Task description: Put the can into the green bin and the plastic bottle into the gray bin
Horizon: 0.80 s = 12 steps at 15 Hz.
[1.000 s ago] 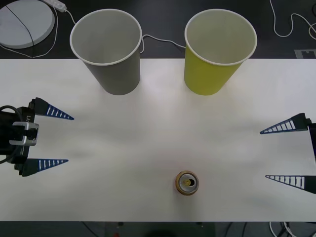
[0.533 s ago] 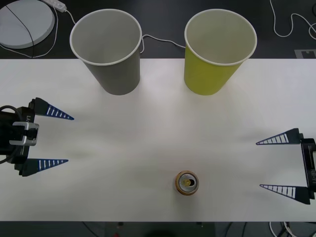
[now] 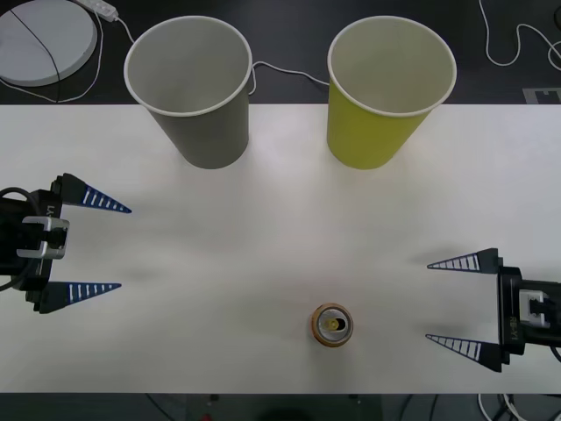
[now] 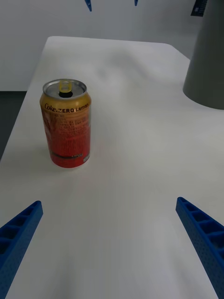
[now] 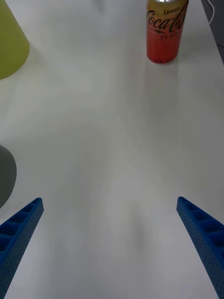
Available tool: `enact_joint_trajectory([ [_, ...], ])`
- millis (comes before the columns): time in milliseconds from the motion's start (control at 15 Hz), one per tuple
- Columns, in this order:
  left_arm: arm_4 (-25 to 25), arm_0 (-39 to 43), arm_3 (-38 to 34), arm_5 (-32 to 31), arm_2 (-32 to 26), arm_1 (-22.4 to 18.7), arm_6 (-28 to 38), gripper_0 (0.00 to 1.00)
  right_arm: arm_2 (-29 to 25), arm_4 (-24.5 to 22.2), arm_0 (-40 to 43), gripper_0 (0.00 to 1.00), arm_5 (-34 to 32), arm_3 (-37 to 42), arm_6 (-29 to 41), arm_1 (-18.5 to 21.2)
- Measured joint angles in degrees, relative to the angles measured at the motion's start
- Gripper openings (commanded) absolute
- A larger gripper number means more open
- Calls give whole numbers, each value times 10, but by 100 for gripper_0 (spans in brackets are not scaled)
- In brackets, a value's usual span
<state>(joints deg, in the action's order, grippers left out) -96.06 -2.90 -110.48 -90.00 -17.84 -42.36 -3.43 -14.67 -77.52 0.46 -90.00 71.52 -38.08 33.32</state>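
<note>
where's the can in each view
Front view: the can stands upright near the table's front edge, between the two claws, closer to the right one.
Right wrist view: upright, ahead of the open claw.
Left wrist view: far across the table.
Shared landmark: the gray bin.

Bare table (image 3: pixel 280 228) lies between right tool (image 3: pixel 451 305) and can (image 3: pixel 332 325).

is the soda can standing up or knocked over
Standing upright. The can rests on its base on the table, silver top and pull tab facing up, lettering level around its side.
</note>
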Motion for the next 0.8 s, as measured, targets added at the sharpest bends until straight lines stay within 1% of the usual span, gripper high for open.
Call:
enact_joint_trajectory([
  [133,0,0,0,0,0,0,0,100,11,2,-18,100,0,-52,-36,-14],
  [333,0,0,0,0,0,0,0,100,60,37,-39,100,0,-123,-86,-16],
  [467,0,0,0,0,0,0,0,100,93,58,-51,100,0,-158,-103,-16],
  [800,0,0,0,0,0,0,0,100,160,92,-55,100,7,-170,-109,-18],
])
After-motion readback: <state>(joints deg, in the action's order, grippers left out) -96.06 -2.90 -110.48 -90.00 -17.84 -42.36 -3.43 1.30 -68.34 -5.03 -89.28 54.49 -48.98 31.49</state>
